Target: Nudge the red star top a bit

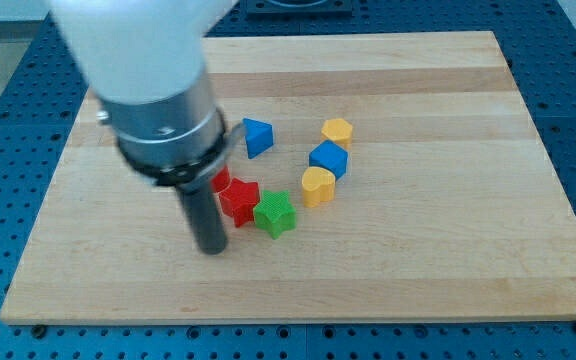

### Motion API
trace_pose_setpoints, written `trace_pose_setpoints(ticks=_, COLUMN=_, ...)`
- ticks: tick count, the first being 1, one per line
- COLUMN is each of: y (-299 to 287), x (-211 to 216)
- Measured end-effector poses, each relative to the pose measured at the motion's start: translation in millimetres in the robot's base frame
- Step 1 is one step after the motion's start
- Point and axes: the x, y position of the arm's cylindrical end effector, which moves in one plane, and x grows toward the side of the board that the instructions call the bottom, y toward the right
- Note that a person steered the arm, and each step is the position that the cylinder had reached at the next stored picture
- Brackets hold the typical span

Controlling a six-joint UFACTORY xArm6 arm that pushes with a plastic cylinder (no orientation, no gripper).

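Robotics lab bench: wooden board sits on a blue perforated mounting table, robot arm overhead.

No text, label, brand, number or sign can be read anywhere in the camera view. The wooden board filling most of the frame shows only plain grain (no print or stamp), the coloured blocks near the centre have blank faces, and the arm's white and dark housing at the upper left carries no legible marking.
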Motion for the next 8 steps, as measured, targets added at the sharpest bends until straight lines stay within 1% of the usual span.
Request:
trace_pose_setpoints(ticks=1, y=15.2, x=-10.7)
trace_pose_setpoints(ticks=2, y=14.5, x=-10.7)
trace_pose_setpoints(ticks=4, y=-21.5, x=2.4)
trace_pose_setpoints(ticks=5, y=-19.5, x=-15.0)
trace_pose_setpoints(ticks=6, y=-18.1, x=-15.0)
trace_pose_setpoints(ticks=8, y=4.6, x=-33.0)
